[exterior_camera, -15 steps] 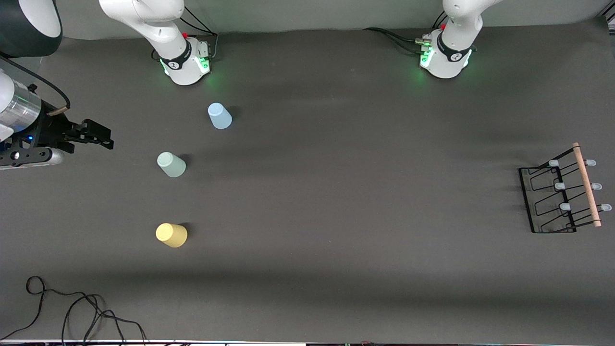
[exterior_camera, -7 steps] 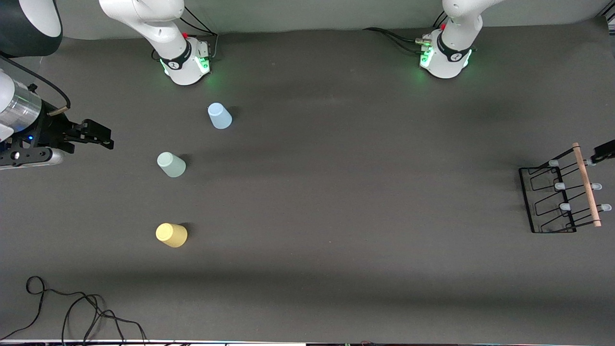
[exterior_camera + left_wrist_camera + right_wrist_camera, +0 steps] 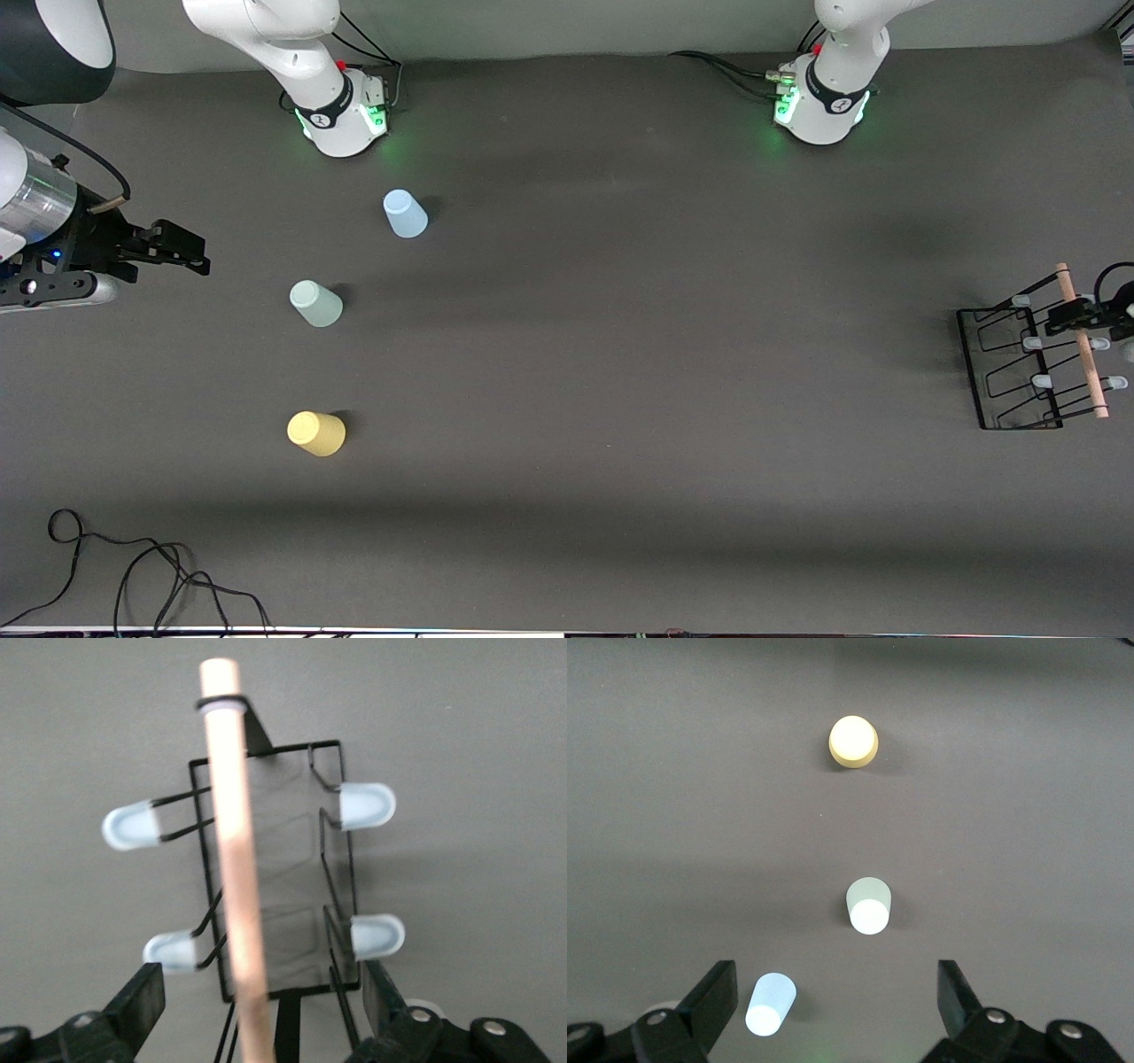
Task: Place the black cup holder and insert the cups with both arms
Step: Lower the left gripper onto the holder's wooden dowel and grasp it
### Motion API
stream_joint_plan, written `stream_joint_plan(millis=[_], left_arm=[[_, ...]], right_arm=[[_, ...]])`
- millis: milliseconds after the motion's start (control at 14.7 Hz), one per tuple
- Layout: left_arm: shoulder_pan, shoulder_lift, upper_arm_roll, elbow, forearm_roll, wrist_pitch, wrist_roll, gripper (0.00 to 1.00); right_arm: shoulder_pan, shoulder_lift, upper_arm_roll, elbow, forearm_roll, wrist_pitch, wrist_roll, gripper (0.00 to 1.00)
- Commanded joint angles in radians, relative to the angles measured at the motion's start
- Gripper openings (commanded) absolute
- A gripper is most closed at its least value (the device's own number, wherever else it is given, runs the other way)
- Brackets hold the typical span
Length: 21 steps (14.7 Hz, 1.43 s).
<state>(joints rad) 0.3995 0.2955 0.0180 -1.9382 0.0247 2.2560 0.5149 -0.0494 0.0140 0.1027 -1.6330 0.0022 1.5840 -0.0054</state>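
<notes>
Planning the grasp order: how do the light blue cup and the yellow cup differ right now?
The light blue cup is pale blue; the yellow cup is warm yellow. The blue one stands near the right arm's base, the yellow one nearest the front camera of the three cups. In the right wrist view the blue cup shows its side, the yellow mostly its flat top. Both stand upside down on the table, untouched.

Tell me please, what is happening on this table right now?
The left gripper is over the rack, its open fingers on either side of the wooden handle, not gripping it yet. The rack stands at the left arm's end of the table. The blue cup, green cup and yellow cup stand upside down toward the right arm's end, untouched. The right gripper waits open beside them, holding nothing.
</notes>
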Motion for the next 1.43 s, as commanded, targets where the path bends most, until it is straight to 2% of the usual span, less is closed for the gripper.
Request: stream_joint_plan(millis=[0, 68, 339, 475, 611, 746, 814, 1086, 1221, 1357], left_arm=[[-0.011, 0.01, 0.008, 0.004, -0.005, 0.017, -0.013, 0.81], [-0.01, 0.008, 0.008, 0.005, -0.005, 0.014, -0.013, 0.75], [-0.004, -0.001, 0.01, 0.018, -0.005, -0.007, -0.015, 0.64], [0.001, -0.004, 0.01, 0.028, -0.005, -0.025, -0.013, 0.6], [0.002, -0.004, 0.011, 0.036, -0.005, -0.044, -0.012, 0.4], [0.002, -0.009, 0.011, 0.036, -0.005, -0.047, -0.015, 0.1], [0.002, -0.009, 0.011, 0.036, -0.005, -0.049, -0.013, 0.0], [0.002, -0.035, 0.011, 0.099, -0.005, -0.156, -0.012, 0.0], [0.002, -0.052, 0.013, 0.195, -0.009, -0.29, -0.016, 0.0], [-0.002, -0.052, 0.011, 0.344, -0.009, -0.46, -0.052, 0.0]], right_arm=[[0.008, -0.003, -0.003, 0.009, -0.007, -0.01, -0.007, 1.0], [0.008, -0.003, -0.003, 0.009, -0.007, -0.01, -0.007, 1.0], [0.008, -0.003, -0.003, 0.009, -0.007, -0.009, -0.007, 1.0], [0.008, -0.003, -0.003, 0.009, -0.007, -0.009, -0.007, 1.0], [0.008, -0.003, -0.003, 0.009, -0.007, -0.009, -0.007, 1.0], [0.008, -0.002, -0.003, 0.009, -0.007, -0.009, -0.007, 1.0], [0.008, -0.002, -0.003, 0.009, -0.007, -0.007, -0.007, 1.0], [0.008, -0.002, -0.003, 0.009, -0.007, -0.007, -0.008, 1.0], [0.006, -0.002, -0.003, 0.009, -0.007, -0.006, -0.008, 1.0], [0.008, -0.002, -0.003, 0.009, -0.007, -0.006, -0.008, 1.0]])
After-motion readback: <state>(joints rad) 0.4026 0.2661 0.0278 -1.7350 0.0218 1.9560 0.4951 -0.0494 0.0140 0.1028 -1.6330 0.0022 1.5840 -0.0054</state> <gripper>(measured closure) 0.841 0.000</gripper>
